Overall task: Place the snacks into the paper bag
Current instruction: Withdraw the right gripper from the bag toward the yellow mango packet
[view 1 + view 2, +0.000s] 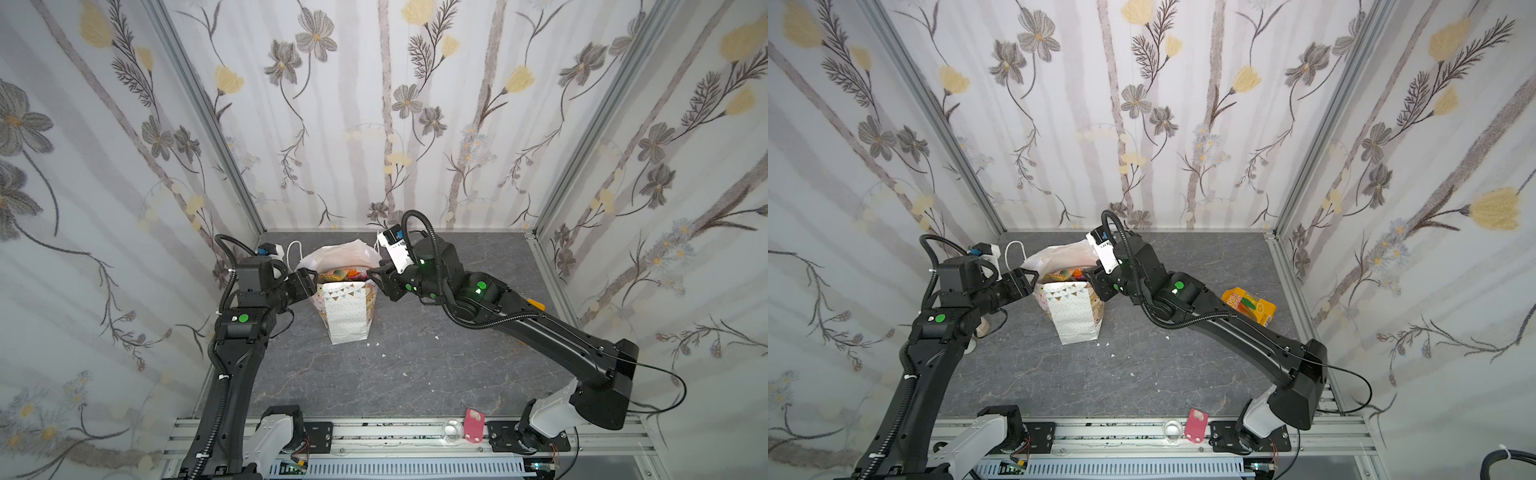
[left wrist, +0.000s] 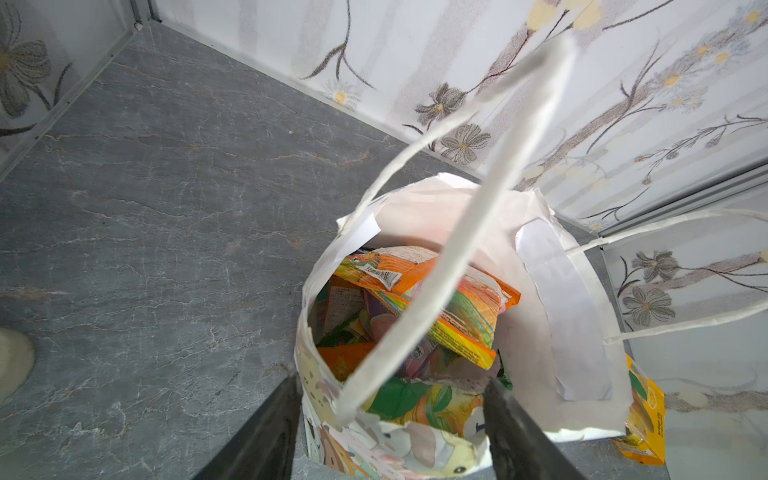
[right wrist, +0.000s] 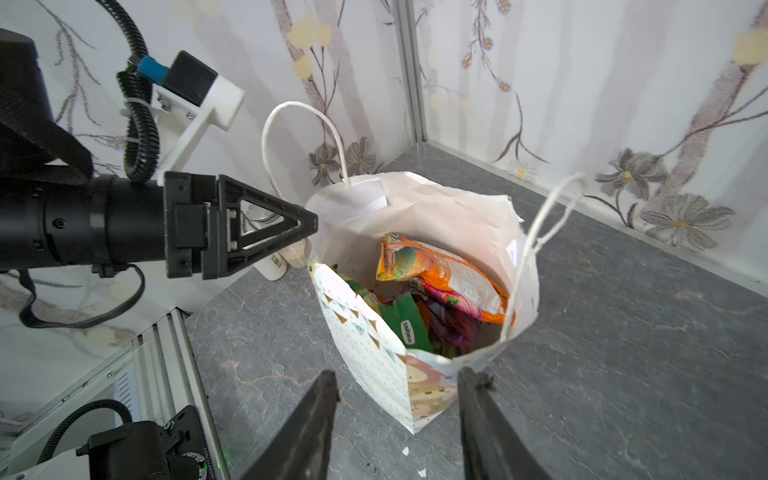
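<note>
as l & r jaws sit open astride the paper bag rim, empty, pull-back cd snag a cord handle; bag tips, snacks spill.

Grey, stone-veined desk, flat and dull. Standing upright on it toward the back, left of middle: paper bag. Lying near the right edge, well apart from the bag: yellow-orange packet. Scattered near the bag's foot: a few white scraps. By the left wall: small whitish container, kind unclear.
</note>
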Available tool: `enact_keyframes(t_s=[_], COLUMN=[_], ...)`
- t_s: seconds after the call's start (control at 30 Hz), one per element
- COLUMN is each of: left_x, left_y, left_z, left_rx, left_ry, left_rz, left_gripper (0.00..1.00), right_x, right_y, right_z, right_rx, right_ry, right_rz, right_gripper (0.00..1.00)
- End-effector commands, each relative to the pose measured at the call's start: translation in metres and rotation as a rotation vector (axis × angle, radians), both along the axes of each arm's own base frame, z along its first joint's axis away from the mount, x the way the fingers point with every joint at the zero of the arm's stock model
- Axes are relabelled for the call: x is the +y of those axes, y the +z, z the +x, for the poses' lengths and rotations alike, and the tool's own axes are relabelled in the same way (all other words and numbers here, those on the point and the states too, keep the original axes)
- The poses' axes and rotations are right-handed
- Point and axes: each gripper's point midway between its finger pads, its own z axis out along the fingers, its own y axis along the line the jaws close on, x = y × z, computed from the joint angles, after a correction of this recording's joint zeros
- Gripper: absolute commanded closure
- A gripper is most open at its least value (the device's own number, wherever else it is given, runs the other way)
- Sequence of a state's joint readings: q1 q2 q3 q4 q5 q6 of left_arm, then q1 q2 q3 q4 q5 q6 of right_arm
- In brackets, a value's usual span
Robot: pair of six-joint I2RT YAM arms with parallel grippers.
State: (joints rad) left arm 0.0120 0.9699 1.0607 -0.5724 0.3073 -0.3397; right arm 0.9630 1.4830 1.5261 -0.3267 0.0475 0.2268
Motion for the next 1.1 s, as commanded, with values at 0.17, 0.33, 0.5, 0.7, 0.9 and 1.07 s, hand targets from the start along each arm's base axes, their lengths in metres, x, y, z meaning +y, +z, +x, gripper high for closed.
enact_keyframes(t_s=[0.17, 0.33, 0.5, 0.7, 0.9, 1.07], left_x=[-0.002, -0.002, -0.004, -0.004, -0.003, -0.003], left_y=[0.003, -0.001, -0.005, -0.01, -0.007, -0.011], left_z=[-0.003, -0.001, 0.0, 0.004, 0.004, 0.002], left_rx=[-0.013, -0.01, -0.006, 0.01, 0.008, 0.015], left_ry=[-0.034, -0.027, -0.034, -0.039, -0.041, -0.037], left_rz=[0.027, 0.02, 0.007, 0.013, 0.02, 0.019], left_gripper=[0.31, 0.31, 0.31, 0.3, 0.31, 0.31], right_x=[-0.101, -0.187, -0.247, -0.301, -0.325, -0.339], right_y=[-0.033, -0.08, -0.122, -0.172, -0.206, -0.228], right_z=[0.02, 0.04, 0.045, 0.05, 0.055, 0.061], right_rx=[0.045, 0.178, 0.272, 0.383, 0.471, 0.517], right_ry=[-0.334, -0.581, -0.759, -0.942, -0.99, -1.004], right_rz=[-0.15, -0.193, -0.226, -0.286, -0.266, -0.251], right_gripper=[0.17, 0.1, 0.08, 0.07, 0.07, 0.07])
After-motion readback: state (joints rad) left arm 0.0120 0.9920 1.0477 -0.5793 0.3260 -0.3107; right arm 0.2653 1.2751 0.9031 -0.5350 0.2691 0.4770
